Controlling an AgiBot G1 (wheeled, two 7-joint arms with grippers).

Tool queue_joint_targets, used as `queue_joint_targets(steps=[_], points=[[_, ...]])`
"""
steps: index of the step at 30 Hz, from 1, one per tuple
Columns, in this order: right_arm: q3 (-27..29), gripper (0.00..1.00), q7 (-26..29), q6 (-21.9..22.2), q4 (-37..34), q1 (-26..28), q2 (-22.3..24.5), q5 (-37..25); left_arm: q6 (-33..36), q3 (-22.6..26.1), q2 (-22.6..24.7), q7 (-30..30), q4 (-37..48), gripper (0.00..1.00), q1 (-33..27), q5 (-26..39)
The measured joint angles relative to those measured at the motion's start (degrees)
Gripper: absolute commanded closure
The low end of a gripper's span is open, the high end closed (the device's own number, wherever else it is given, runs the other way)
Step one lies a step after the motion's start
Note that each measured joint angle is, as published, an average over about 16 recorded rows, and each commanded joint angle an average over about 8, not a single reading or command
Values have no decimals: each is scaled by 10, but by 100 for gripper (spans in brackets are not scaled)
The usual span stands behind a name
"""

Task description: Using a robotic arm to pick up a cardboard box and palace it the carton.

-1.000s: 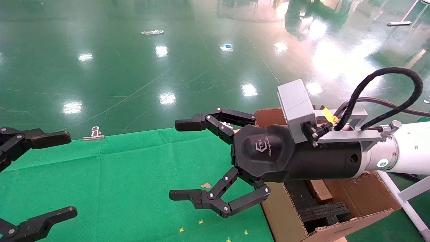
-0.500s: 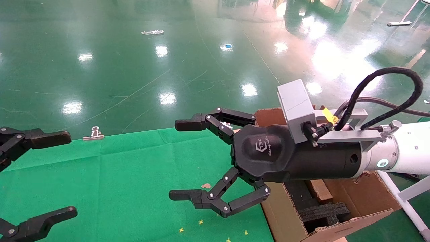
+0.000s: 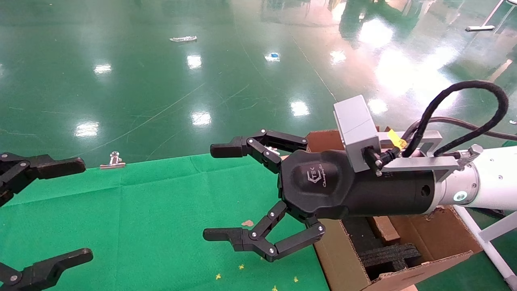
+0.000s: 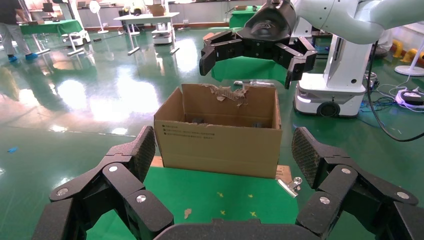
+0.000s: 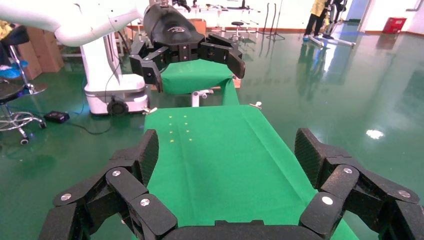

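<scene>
The robotic arm, my right arm (image 3: 484, 190), reaches in from the right over the far part of the carton (image 3: 343, 258). Its gripper (image 3: 217, 192) is open and empty above the green cloth. It also shows far off in the left wrist view (image 4: 248, 67), above the carton (image 4: 220, 145). Black foam blocks (image 3: 389, 254) lie in the carton. A brown cardboard piece (image 3: 381, 228) lies inside under my wrist, mostly hidden; I cannot tell whether it is the cardboard box. My left gripper (image 3: 80, 209) is open and empty at the table's left.
The green cloth (image 3: 161, 210) covers the table, with small yellow marks (image 3: 241, 266) and a cardboard scrap (image 3: 247, 223) on it. A metal clip (image 3: 113, 161) holds the cloth at the far edge. Shiny green floor lies beyond.
</scene>
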Motion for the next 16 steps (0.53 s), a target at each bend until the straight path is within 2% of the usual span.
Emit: queue_joint_targets(steps=[16], points=[[0, 0, 0, 0, 0, 0, 0, 0, 0, 0, 0, 0, 0, 0, 0, 0]])
